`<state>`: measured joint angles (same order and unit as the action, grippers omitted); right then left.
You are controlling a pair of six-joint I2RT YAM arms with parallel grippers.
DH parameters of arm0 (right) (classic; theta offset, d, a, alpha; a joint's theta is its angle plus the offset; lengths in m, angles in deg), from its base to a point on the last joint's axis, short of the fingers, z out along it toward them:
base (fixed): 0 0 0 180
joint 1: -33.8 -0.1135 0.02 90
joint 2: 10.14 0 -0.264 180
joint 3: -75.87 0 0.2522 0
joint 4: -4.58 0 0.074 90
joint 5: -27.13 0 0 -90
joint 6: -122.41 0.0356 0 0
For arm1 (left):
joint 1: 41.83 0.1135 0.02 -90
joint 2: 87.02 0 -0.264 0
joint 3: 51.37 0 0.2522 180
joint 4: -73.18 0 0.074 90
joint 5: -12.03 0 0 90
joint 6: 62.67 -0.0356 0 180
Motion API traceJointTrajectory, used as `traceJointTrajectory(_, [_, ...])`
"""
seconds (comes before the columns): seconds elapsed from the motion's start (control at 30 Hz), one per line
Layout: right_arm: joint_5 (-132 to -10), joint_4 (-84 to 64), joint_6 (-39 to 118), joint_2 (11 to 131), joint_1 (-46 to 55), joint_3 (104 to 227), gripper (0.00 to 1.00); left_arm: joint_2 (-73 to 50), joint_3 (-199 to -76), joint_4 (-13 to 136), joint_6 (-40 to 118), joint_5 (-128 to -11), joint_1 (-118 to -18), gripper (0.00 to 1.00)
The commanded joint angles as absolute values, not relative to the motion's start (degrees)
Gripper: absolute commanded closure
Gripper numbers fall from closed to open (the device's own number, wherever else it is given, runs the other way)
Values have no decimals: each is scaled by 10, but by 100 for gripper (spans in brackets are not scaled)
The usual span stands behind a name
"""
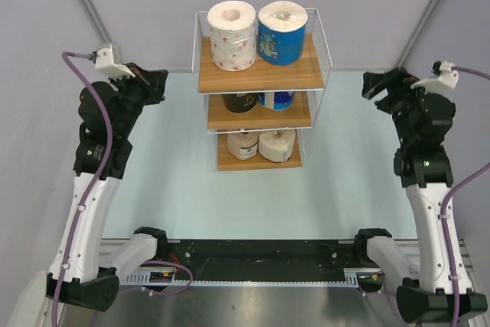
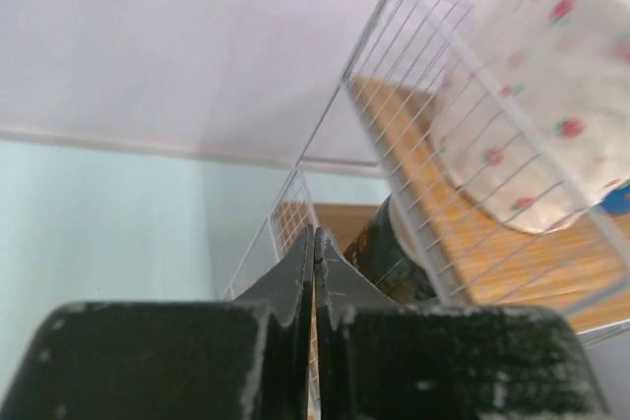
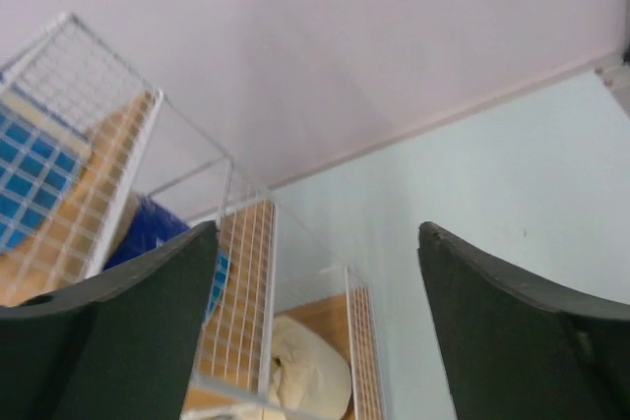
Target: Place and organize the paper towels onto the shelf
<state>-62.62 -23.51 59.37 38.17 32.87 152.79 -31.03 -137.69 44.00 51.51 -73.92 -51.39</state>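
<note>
The left hand [image 2: 315, 277], black and two-fingered, is closed on nothing, its fingers pressed flat together. It is raised to the left of the shelf and apart from it. The right hand [image 3: 317, 238] is wide open and empty, raised to the right of the shelf and clear of it.

Between them, towards the back of the pale green table [image 1: 176, 181], stands the three-tier shelf [image 1: 260, 76] of brown wooden boards in a thin white wire frame. All six rolls sit on it, two side by side per tier.

- **Top board:** the white red-speckled paper roll [image 1: 233, 34] stands upright on the left and a blue-wrapped roll [image 1: 282, 32] on the right.
- **Middle board:** partly hidden by the board above are the dark-wrapped roll [image 1: 240, 102] on the left and a second blue-wrapped roll [image 1: 279, 99] on the right.
- **Bottom board:** the tan-brown roll [image 1: 243, 144] is on the left and the cream roll [image 1: 276, 144] on the right.
</note>
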Motion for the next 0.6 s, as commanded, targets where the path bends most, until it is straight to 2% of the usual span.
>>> traceJointTrajectory(0.0, [-611,-144,578,466,333,1653,20,-302,-1451,416,496,-739,-509,99])
traceJointTrajectory(0.13, [-650,-141,555,587,359,1798,37,-267,-1519,422,496,-703,-509,99])
traceJointTrajectory(0.17, [-657,-153,552,637,363,1829,51,-258,-1534,418,492,-697,-509,99])
traceJointTrajectory(0.23, [-679,-162,545,690,365,1928,65,-231,-1562,414,489,-681,-510,100])
traceJointTrajectory(0.27, [-694,-173,542,743,369,1967,76,-225,-1582,415,486,-676,-510,100])
traceJointTrajectory(0.33, [-737,-196,538,793,371,2085,88,-207,-1606,417,482,-665,-510,100])
traceJointTrajectory(0.37, [-750,-226,538,822,372,2124,98,-201,-1613,418,478,-653,-510,99])
traceJointTrajectory(0.5, [-832,-277,539,957,375,2299,100,-167,-1644,422,469,-615,-510,100])
traceJointTrajectory(0.57, [-877,-287,549,987,375,2360,100,-154,-1661,427,468,-585,-511,100])
